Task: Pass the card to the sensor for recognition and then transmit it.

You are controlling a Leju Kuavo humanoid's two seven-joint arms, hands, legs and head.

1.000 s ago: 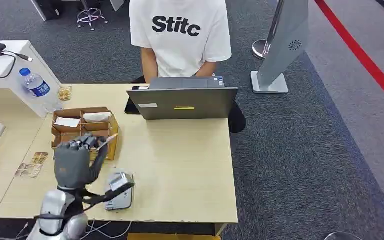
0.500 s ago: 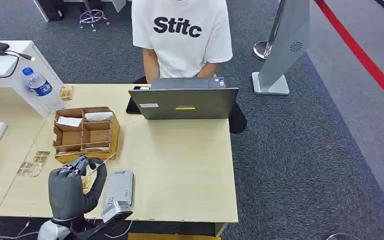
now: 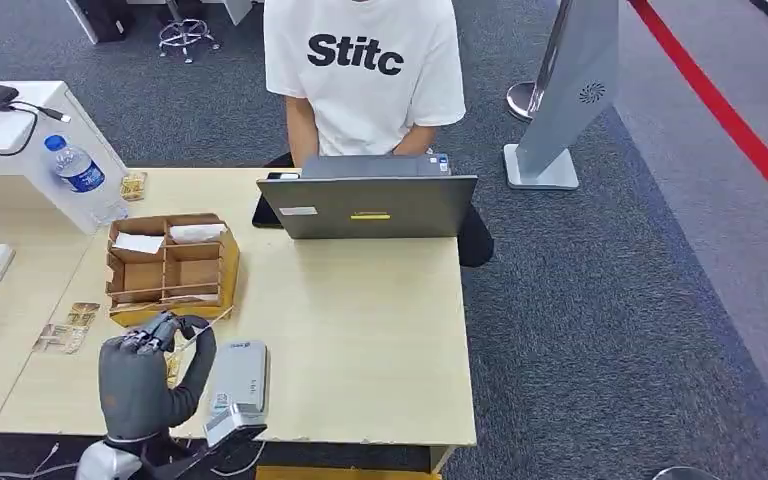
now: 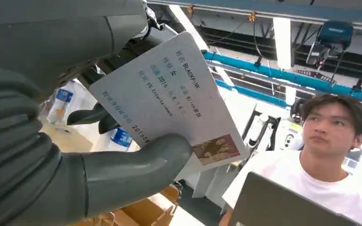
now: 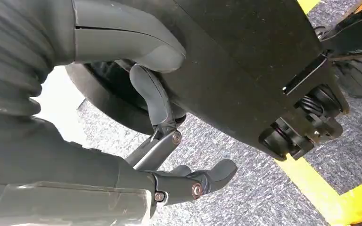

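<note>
Card (image 4: 169, 99) — pale, printed text, small photo at one corner — pinched in left hand (image 3: 145, 375), right hand (image 5: 122, 141) loosely spread, holding nothing

My right hand (image 5: 160, 141) hangs over grey speckled carpet (image 5: 245, 197), holding nothing. The thick grey thumb (image 5: 132, 40) curves across near the ribbed cover (image 5: 9, 61), and my darker fingers (image 5: 207, 176) are apart and loosely bent, their metal pivots showing. A yellow stripe (image 5: 353, 202) runs across the carpet at the far side, with another strip of yellow at the corner.
</note>
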